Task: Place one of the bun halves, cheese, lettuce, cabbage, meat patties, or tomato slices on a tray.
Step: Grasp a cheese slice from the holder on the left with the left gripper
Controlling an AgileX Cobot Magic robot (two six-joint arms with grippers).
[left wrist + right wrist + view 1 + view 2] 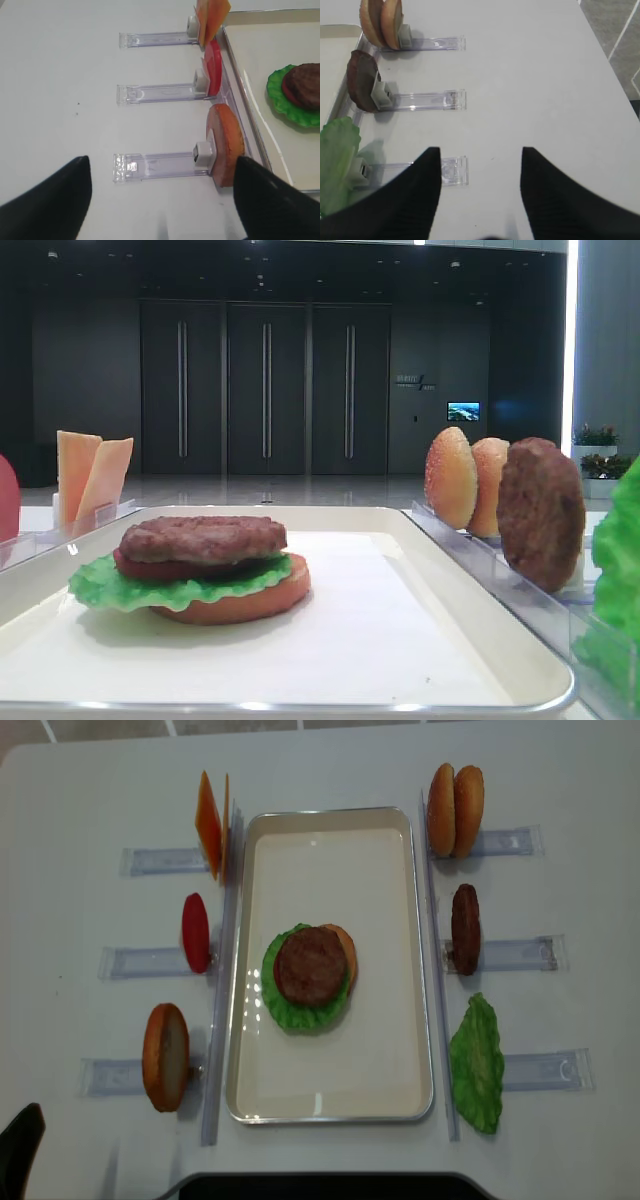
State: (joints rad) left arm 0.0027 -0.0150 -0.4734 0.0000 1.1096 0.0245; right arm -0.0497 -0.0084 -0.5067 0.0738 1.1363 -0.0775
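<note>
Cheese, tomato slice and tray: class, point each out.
cheese (208,823): overhead view, orange face
tomato slice (195,932): overhead view, middle of disc
tray (330,813): overhead view, far rim

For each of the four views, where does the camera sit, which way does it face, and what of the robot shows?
Exterior high: low at the tray's near end, facing level along it to the stacked patty; no robot.
Right wrist: above the table, facing down; open right gripper, racked lettuce.
Left wrist: likewise; open left gripper, racked bun half, cheese.
Realsense: overhead, straight down; a dark gripper tip at the lower-left corner.
Shared: the left wrist and both exterior views show the tray's stack.
</note>
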